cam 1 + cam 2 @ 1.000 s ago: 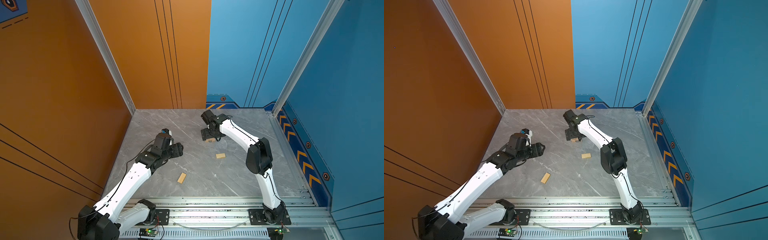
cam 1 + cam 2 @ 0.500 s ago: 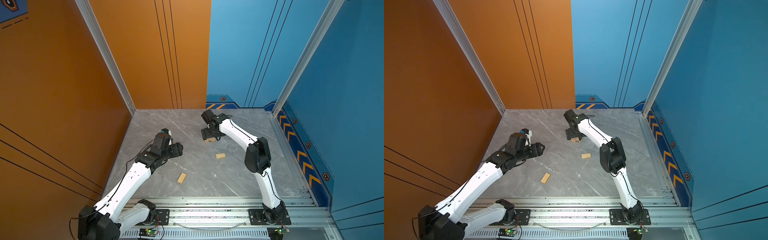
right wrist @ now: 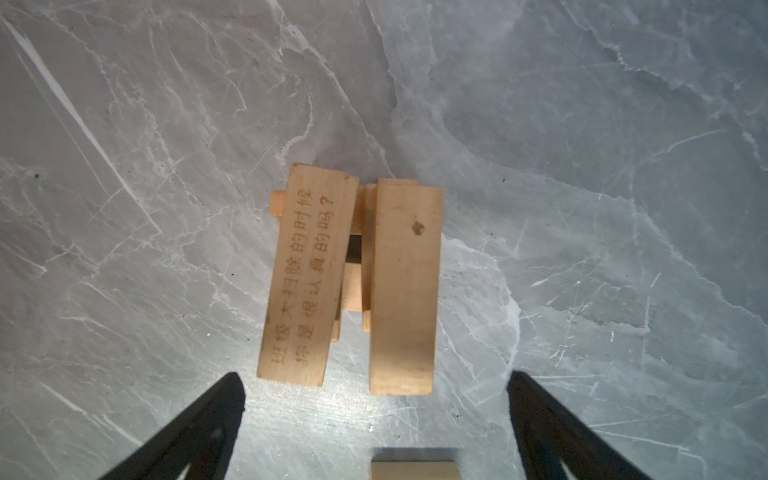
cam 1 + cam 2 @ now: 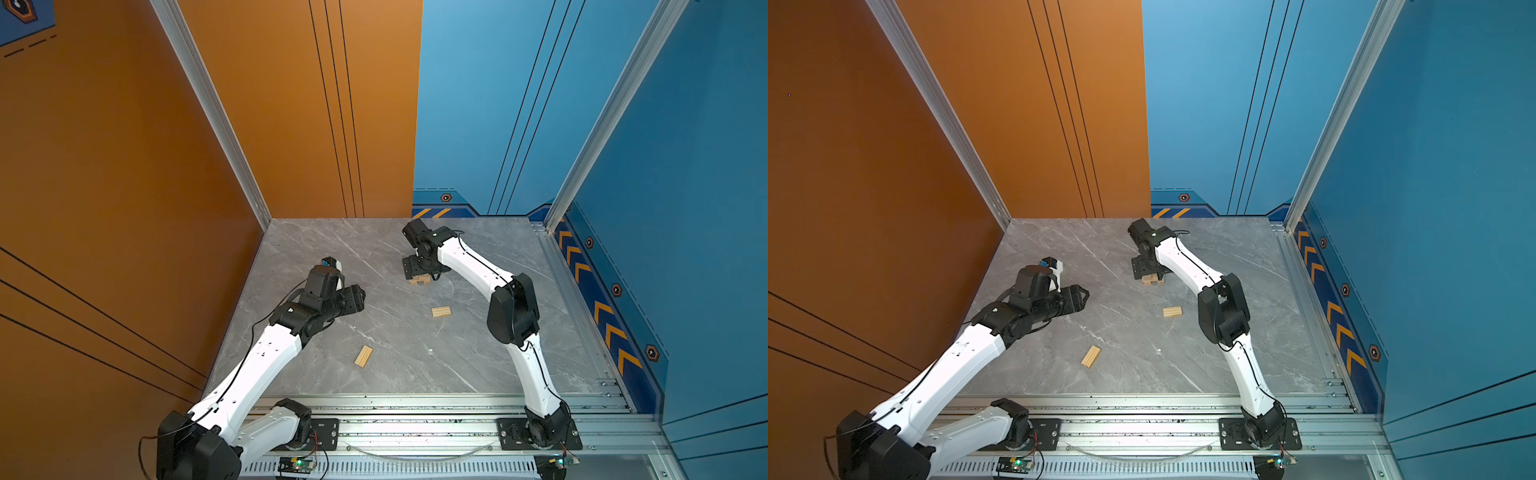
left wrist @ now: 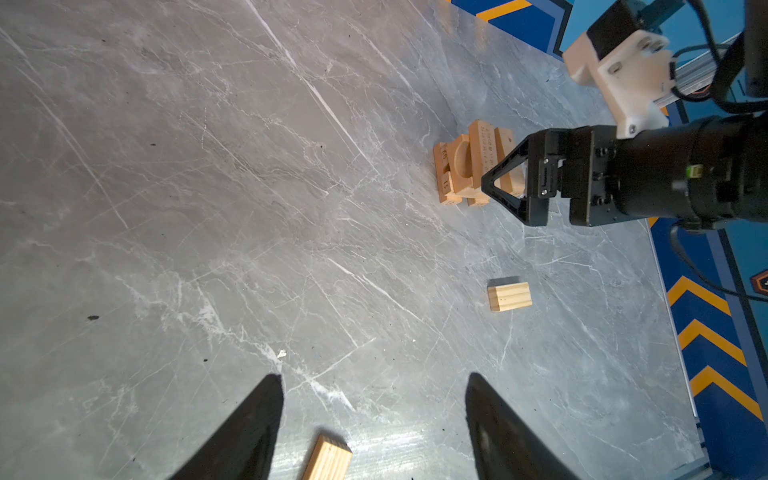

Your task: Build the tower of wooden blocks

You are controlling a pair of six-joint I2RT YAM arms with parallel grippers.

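**Partly built tower on the table, with both tools.**

The tower [image 4: 419,281] [image 4: 1153,281] stands on the grey marbled table [image 4: 478,365], in both top views towards the far middle of the surface.

- **Upper layer of the tower (right wrist view).** Two bars lie side by side. One is an engraved bar [image 3: 309,274] with burnt-in characters. The other is a plain bar [image 3: 405,286] with a dark knot. Shorter cross pieces show through the gap beneath them.
- **Lower layers (left wrist view).** A curved arch piece [image 5: 459,160] sits among them.
- **Right tool** [image 4: 415,268] [image 3: 374,376]. It hangs directly over the tower and points down. Its jaws are wide and grip nothing. One finger stands to each outer side of the two bars and clear of them.
- **Pale wood piece** [image 3: 413,469]. It shows at the frame edge between the right tool's fingers. What it belongs to cannot be told.
- **Left tool** [image 4: 356,296] [image 5: 372,376]. It is well apart from the tower, to the tower's left in both top views. Its jaws are moderately wide with nothing between them.
- **Grooved slab** [image 4: 441,311] [image 4: 1172,311] [image 5: 510,296]. It lies flat on the table near the tower, on the side towards the arm bases.
- **Second grooved slab** [image 4: 363,356] [image 4: 1091,356] [image 5: 328,457]. It lies flat farther from the tower on that same side and is turned at an angle. In the left wrist view it appears on the table below the gap between the left tool's fingers.
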